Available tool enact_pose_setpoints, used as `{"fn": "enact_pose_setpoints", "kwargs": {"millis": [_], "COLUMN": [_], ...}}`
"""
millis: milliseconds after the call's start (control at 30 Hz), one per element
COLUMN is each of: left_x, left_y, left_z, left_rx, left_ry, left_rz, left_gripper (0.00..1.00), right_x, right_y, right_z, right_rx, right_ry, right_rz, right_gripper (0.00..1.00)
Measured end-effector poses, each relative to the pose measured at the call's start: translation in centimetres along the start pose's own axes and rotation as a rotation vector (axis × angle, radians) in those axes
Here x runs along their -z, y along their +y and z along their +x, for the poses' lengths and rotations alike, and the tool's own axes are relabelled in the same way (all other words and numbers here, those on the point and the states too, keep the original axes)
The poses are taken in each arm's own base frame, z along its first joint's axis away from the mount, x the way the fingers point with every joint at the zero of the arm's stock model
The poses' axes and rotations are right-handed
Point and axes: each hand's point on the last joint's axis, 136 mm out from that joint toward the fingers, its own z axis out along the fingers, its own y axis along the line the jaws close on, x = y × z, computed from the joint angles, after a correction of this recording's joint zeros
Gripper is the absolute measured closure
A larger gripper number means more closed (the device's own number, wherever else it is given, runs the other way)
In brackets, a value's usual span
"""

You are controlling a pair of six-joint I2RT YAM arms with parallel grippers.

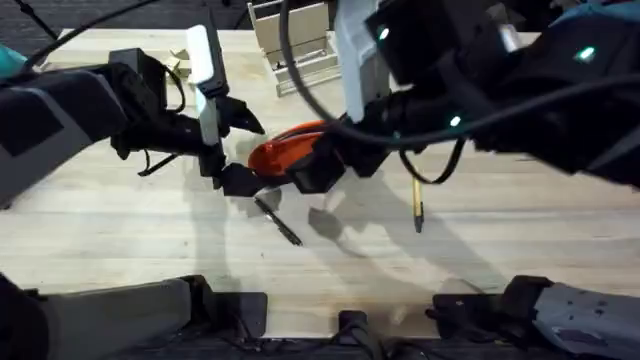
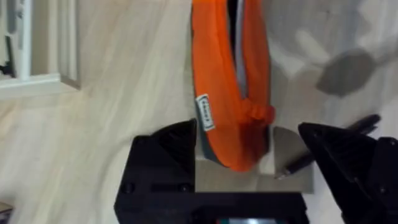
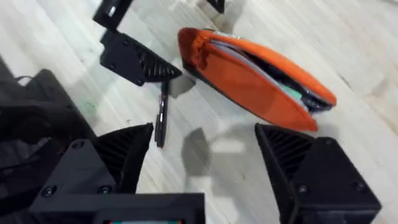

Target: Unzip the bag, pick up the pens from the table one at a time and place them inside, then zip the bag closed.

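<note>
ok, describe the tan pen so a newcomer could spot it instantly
Start at the orange bag in the middle of the table. Right of it, apart from it, lies the tan pen, dark tip pointing toward the arm bases. The other pen, all black, lies slanted just in front of the bag.

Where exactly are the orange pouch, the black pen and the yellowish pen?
orange pouch point(image 3: 249, 74), right wrist view, middle of its fabric side.
black pen point(image 1: 279, 221), overhead view, mid-barrel.
yellowish pen point(image 1: 416, 200), overhead view, tan barrel above the dark tip.
</note>
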Motion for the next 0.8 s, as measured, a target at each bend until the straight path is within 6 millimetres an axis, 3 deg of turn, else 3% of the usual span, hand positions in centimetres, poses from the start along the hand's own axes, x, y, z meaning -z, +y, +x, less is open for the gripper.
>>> {"fn": "enact_pose_setpoints", "kwargs": {"millis": [267,500,800], "left_x": [0.6,2.8,4.6], "left_y": [-1.2,0.1,0.4], "left_z": [-0.2,-2.3,-4.1], "left_rx": [0.063,0.048,0.052], "left_ry": [0.02,0.053,0.075], "left_rz": [0.054,0.037,0.039], "left_gripper": [0.008,0.008,0.008], "right_x": [2.5,3.6,2.6], "right_y": [-1.3,-2.7,-3.0], "right_z": [-3.1,-4.2,-5.0], "right_rx": [0.054,0.137,0.311], "right_ry": [-0.081,-0.119,-0.126], "right_rz": [-0.051,-0.032,-0.024], "right_gripper": [0.006,0.006,0.006]}}
